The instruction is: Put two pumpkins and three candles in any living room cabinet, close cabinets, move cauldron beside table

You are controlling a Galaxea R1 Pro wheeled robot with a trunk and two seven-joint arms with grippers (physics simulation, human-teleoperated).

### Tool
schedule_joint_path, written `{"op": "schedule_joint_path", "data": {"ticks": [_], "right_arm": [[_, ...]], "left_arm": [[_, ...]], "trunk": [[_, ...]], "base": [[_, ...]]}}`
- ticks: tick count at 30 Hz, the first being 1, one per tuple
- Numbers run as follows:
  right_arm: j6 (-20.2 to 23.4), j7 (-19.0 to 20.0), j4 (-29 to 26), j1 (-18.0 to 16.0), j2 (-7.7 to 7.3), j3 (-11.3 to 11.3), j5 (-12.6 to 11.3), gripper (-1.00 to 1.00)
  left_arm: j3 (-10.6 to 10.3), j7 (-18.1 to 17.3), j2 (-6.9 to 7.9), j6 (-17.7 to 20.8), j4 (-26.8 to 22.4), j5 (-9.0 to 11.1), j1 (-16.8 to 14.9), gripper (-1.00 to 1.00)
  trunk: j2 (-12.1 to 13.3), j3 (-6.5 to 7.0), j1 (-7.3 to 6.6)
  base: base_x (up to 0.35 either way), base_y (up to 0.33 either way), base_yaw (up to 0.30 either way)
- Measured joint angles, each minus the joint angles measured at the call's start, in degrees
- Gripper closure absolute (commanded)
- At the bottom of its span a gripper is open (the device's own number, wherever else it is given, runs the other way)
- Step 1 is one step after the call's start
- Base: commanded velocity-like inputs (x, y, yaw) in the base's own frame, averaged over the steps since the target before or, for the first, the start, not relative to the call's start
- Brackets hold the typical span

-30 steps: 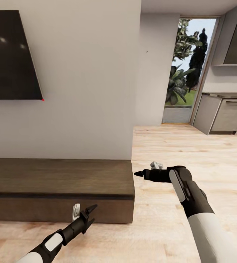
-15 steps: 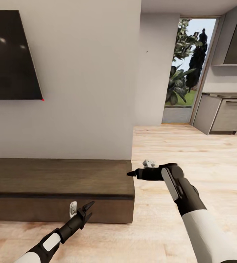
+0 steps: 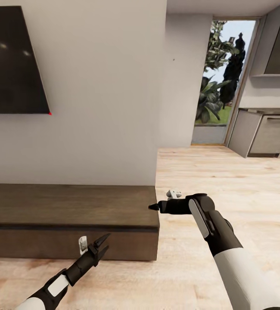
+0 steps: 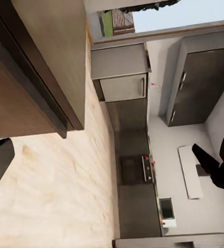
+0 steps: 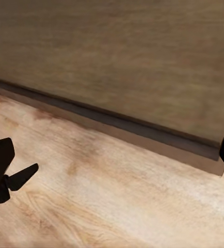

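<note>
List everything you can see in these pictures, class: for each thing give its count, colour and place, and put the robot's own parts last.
Cabinet: one, dark brown, long and low against the wall, front panels shut.
Television: one, black, on the wall above the cabinet.
Wall: one, pale grey, behind the cabinet.
Floor: one, light wood planks, running to the doorway.
Doorway: one, showing green plants and sky, far right.
Kitchen units: grey, low, beyond the doorway's right.
Left claw: one, black, open, before the cabinet's front.
Right claw: one, black, by the cabinet's right end; its wrist view shows the fingers wide apart.
</note>
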Motion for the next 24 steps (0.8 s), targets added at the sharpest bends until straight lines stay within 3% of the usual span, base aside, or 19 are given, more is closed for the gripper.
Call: {"op": "schedule_joint_path", "data": {"ticks": [14,24], "right_arm": [[0.0,0.4,-0.1,0.1,0.00,-0.1,-0.3,-1.00],[0.0,0.5,-0.1,0.1,0.00,0.1,-0.3,-1.00]], "left_arm": [[1.0,-0.5,0.90,0.3,0.0,1.0,0.0,-1.00],[1.4,-0.2,1.42,1.4,-3.6,1.1,-0.1,-1.00]], "trunk": [[-5.6,-2.51,3.08],[-9.6,-4.31,5.27]], "base": [[0.000,0.000,0.000],[0.000,0.000,0.000]]}}
